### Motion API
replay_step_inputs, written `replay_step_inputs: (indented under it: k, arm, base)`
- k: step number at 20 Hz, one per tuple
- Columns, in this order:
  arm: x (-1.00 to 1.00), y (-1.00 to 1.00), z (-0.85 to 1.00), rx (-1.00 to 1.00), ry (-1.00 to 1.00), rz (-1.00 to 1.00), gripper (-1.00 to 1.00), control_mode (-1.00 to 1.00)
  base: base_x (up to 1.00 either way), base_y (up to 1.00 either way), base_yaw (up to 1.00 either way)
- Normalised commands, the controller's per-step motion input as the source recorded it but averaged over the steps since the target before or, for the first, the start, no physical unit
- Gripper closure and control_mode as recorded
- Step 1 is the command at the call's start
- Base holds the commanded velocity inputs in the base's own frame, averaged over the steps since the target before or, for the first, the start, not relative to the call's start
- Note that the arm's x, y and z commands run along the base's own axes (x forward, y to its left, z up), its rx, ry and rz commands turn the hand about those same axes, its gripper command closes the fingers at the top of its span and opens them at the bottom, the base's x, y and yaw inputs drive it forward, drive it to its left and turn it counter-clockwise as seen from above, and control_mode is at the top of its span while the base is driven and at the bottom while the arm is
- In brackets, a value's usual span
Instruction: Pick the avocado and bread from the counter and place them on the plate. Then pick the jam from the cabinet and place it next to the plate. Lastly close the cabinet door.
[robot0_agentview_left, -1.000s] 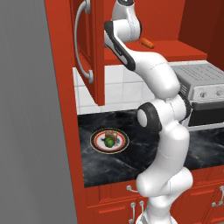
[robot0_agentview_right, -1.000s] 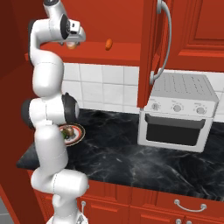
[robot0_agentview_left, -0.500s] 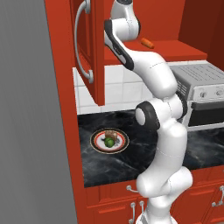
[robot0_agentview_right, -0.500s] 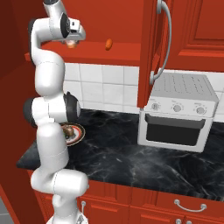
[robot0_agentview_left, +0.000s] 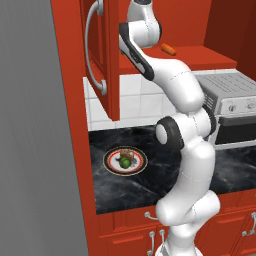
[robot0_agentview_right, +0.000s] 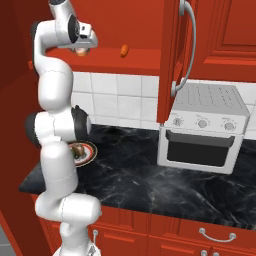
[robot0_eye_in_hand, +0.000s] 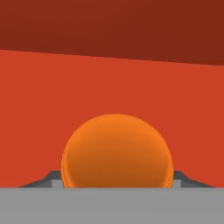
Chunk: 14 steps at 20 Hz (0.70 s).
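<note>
Left base view: arm reared up high, elbow bent, wrist reaching into the open cabinet (robot0_agentview_left: 200, 30) above the desk (robot0_agentview_left: 150, 185). Far below the pincer, the plate (robot0_agentview_left: 125, 161) carrying the avocado (robot0_agentview_left: 125, 162) and the bread (robot0_agentview_left: 127, 153). Up on the shelf, off to one side of the wrist, a carrot-like item (robot0_agentview_left: 168, 48). Cabinet door (robot0_agentview_left: 100, 55) swung wide open.

Right base view: pincer (robot0_agentview_right: 80, 51) level with the shelf edge, pointing into the cabinet, with a small orange shape right at its tip, taken to be the jam (robot0_agentview_right: 80, 51). Carrot-like item well off to the side of the pincer along the shelf. A toaster oven (robot0_agentview_right: 202, 130) low and far off on the desk.

Hand view: jam dead centre between the fingertips (robot0_eye_in_hand: 48, 177), filling the gap, one tip peeking out on either side of it. Jaws roughly half open and close against the jar's flanks; cannot tell whether contact is made yet.

Likely a stiff, smooth, rounded jar, light but breakable and prone to slip. Best taken across the widest part of the belly, squarely, with a firm, even squeeze.
</note>
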Motion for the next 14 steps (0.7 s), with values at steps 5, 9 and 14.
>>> replay_step_inputs:
  k: [5, 9, 14]
  arm:
    - [-1.00, -0.03, 0.29, 0.00, -0.10, -0.06, 1.00, -1.00]
    - [-1.00, -0.01, 0.39, 0.00, -0.18, -0.06, 1.00, -1.00]
    - [-1.00, -0.03, 0.34, 0.00, -0.22, -0.06, 1.00, -1.00]
  base:
    - [0.00, 0.00, 0.00]
    - [0.00, 0.00, 0.00]
    - [0.00, 0.00, 0.00]
